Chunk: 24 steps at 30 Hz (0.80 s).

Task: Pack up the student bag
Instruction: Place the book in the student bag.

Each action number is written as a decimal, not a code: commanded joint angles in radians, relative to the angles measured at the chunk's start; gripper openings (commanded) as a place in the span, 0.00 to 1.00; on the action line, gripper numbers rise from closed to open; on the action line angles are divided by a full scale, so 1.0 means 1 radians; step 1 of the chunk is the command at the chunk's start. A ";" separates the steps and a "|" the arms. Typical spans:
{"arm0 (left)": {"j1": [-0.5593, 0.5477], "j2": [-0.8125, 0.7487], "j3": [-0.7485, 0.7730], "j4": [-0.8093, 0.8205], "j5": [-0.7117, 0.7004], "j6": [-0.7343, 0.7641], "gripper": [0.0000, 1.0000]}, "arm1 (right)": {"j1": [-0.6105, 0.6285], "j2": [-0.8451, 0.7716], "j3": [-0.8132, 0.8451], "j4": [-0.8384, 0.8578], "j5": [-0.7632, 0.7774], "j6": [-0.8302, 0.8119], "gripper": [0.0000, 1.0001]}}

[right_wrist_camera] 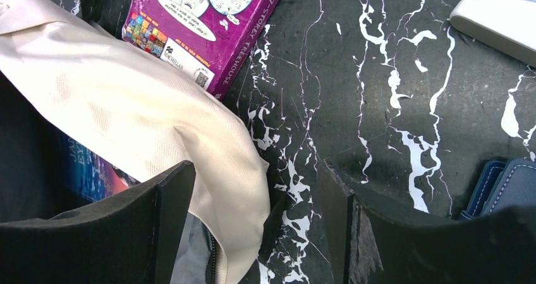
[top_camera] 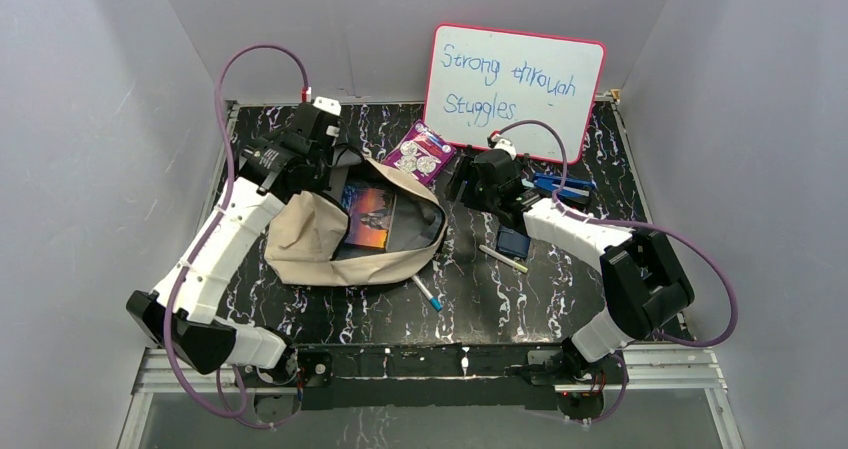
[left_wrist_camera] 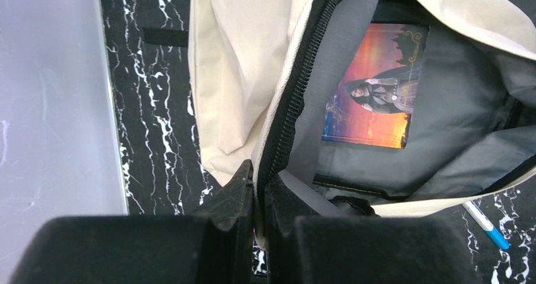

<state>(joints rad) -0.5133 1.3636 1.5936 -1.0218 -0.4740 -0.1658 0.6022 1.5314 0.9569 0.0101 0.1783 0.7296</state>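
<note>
Closest to my left wrist camera, my left hand (left_wrist_camera: 258,183) is clenched tight on the zippered rim of the student bag (left_wrist_camera: 240,75), the black fingers (left_wrist_camera: 227,202) pinching the cream canvas at the edge of its mouth. Beyond that grip the bag lies slumped on the black marbled desk (left_wrist_camera: 152,107), left of centre and in front of my left arm, with its main compartment gaping and its grey lining showing. Inside, flat against the lining, rests a book (left_wrist_camera: 376,88) with an orange sunset cover and a dark-clad figure on it. Just outside the bag's rim a pen (left_wrist_camera: 487,230) with a blue cap lies on the desk. My right hand (right_wrist_camera: 256,176) is released, spread wide at the bag's other side: both fingers sit over bare desk, and a fold of cream canvas lies beside them, not gripped. Beside that fold a purple book (right_wrist_camera: 202,18) lies flat, its edge touching the canvas or just under it, I cannot tell which. At the back of the desk a pink-framed whiteboard (top_camera: 515,89) stands against the wall, blue handwriting across it
</note>
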 commanded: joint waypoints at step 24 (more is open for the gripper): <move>0.002 -0.010 0.084 0.051 0.291 0.020 0.14 | -0.017 0.012 -0.018 0.060 -0.035 0.018 0.81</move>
<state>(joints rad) -0.5133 1.3731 1.7241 -1.0462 -0.4522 -0.1345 0.5949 1.5455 0.9508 0.0250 0.1497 0.7349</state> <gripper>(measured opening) 0.136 0.806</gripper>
